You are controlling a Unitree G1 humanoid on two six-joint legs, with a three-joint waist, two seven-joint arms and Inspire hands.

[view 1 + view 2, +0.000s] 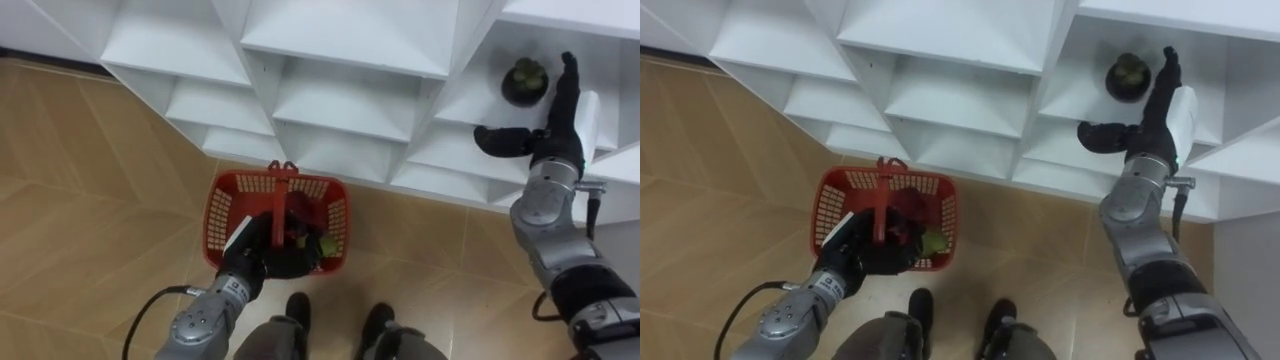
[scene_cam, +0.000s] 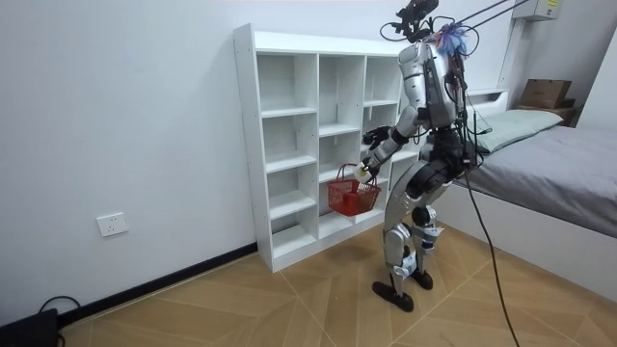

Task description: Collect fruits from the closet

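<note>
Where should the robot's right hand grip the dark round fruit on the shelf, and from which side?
Probably round its widest middle, coming from the compartment's open front: the dark fruit sits on the shelf board with walls beside it, and the open right hand stands to its right. The left hand holds the handle of the red basket.

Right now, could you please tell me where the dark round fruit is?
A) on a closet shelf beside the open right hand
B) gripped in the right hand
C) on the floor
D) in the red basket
A: the dark round fruit sits on a closet shelf, the right hand open beside it and not closed on it, while the left hand holds the red basket by its handle.
</note>
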